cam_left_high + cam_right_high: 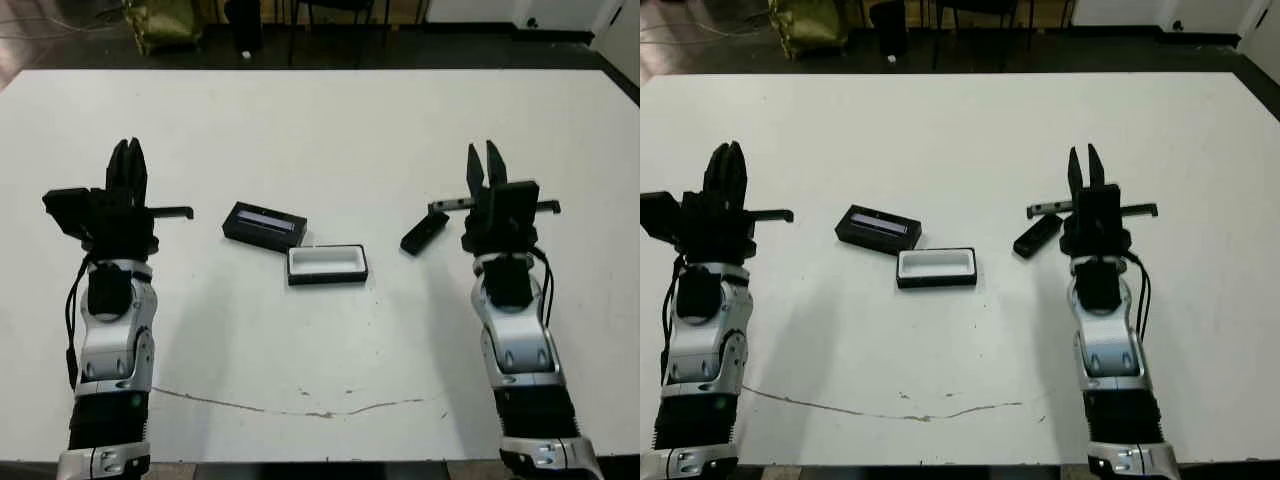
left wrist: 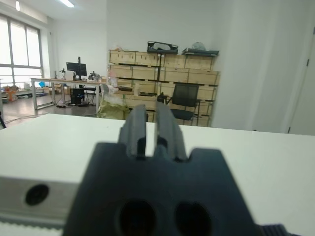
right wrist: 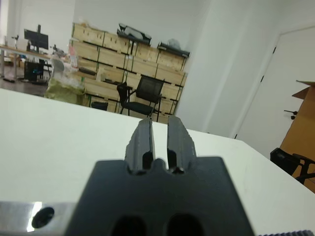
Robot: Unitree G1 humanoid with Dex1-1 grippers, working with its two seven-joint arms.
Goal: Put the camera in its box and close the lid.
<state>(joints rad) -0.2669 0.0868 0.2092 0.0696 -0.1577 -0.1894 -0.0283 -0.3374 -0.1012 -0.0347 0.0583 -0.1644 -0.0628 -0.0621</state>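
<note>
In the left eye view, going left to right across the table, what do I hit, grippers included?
Left gripper → lid → box → camera → right gripper.

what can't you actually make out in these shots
- Camera: its screen face is too small to see in the head views.
- Box and lid: absent from both wrist views, which aim over the table at the room beyond.
- Box interior: only white lining shows; finer detail is too small.
</note>
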